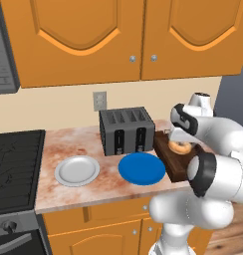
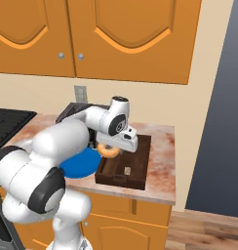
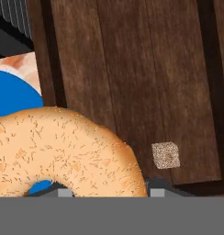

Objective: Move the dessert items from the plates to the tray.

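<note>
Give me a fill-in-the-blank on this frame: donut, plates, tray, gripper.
1. The gripper is shut on the ____.
2. The small pastry cube lies on the wooden ____.
3. The plate nearest the tray is coloured ____.
4. The grey-white plate carries ____ dessert items.

Missing words: donut; tray; blue; no

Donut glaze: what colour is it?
Orange-tan with fine dark speckles on the donut; hand view shows it best.
</note>
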Controlling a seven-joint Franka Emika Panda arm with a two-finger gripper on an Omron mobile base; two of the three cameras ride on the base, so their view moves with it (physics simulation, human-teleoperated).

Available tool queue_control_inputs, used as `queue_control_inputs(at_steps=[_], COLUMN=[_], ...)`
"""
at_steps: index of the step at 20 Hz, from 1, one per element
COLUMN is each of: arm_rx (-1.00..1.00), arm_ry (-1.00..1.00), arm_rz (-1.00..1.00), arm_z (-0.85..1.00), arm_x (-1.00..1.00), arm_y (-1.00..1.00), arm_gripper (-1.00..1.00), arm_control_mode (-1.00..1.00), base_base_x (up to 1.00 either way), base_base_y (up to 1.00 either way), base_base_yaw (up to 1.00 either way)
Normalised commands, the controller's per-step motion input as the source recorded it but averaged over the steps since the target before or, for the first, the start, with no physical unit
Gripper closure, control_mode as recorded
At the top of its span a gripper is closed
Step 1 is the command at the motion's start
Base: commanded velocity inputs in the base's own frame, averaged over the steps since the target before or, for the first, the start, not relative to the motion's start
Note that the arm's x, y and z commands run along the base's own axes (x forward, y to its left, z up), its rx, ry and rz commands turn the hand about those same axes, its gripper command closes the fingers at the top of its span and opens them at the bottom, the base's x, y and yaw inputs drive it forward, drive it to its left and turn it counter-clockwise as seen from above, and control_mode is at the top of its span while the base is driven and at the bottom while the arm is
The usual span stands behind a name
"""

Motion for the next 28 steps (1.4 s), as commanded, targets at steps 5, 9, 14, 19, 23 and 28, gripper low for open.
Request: queue_control_inputs(at_steps=[5,9,14,19,23,28], arm_rx=[0.00,0.00,0.00,-0.02,0.00,0.00], arm_ry=[0.00,0.00,0.00,0.00,0.00,0.00], arm_rz=[0.00,0.00,0.00,-0.04,-0.02,0.00], arm_z=[-0.22,-0.34,-0.32,-0.25,-0.21,-0.13], arm_x=[0.21,0.18,0.12,0.02,0.00,0.02], arm_y=[-0.16,-0.01,-0.11,-0.20,-0.16,-0.13], arm_gripper=[1.00,1.00,1.00,1.00,1.00,1.00], arm_control_mode=[-1.00,-1.00,-1.00,-1.00,-1.00,-1.00], base_base_x=[0.00,0.00,0.00,0.00,0.00,0.00], base_base_y=[0.00,0.00,0.00,0.00,0.00,0.00], base_base_yaw=[0.00,0.00,0.00,0.00,0.00,0.00])
